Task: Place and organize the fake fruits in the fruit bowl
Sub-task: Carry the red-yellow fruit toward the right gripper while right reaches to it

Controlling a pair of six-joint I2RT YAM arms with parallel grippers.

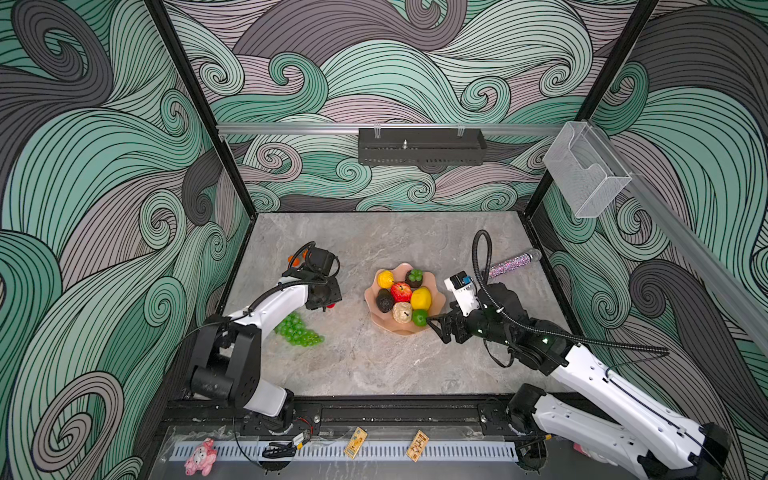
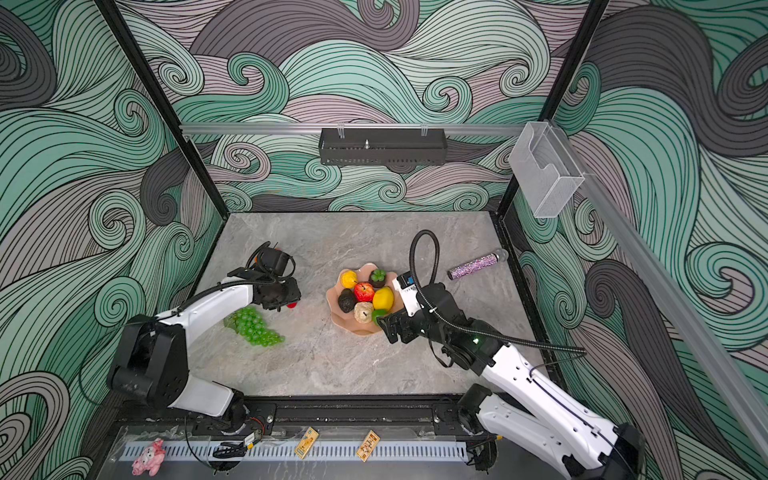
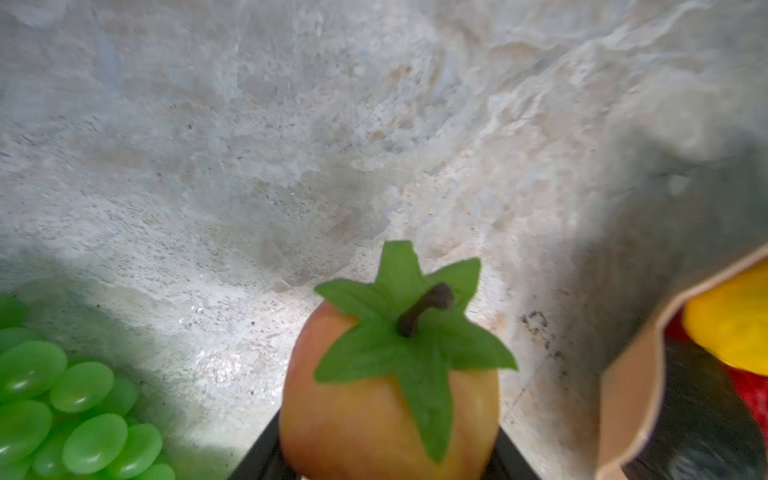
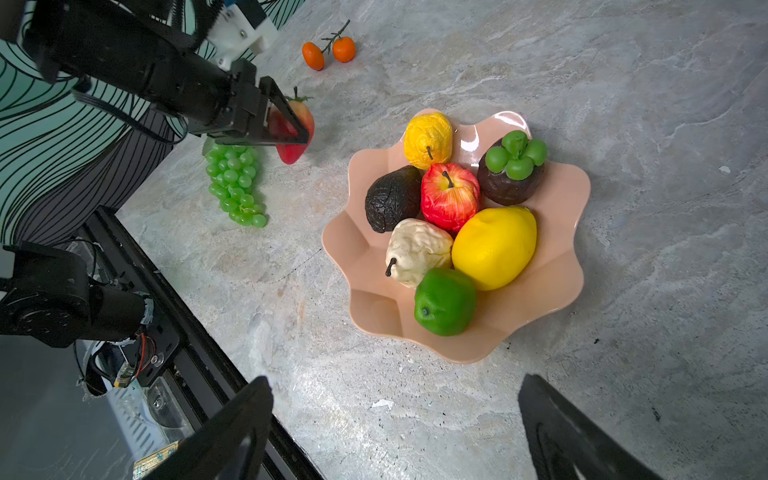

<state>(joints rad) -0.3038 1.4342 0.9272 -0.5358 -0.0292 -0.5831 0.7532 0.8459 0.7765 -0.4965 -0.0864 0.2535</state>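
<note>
The left gripper (image 4: 291,137) is clamping its jaws on the strawberry (image 3: 374,415) (leafy cap facing the wrist camera), with the grape bunch (image 4: 235,183) lying just beside them and the two oranges (image 4: 328,52) sitting farther off. The right gripper (image 4: 395,380) is holding its jaws wide apart, hovering near the fruit bowl (image 4: 577,232) on the side where the lime (image 4: 444,301) is resting.

2 high overheads, 2 close wrist views, fruit bowl (image 1: 392,327) in all.

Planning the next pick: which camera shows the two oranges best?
Right wrist view: both oranges lie unobstructed. In both top views the left arm hides most of them; left wrist view misses them.
</note>
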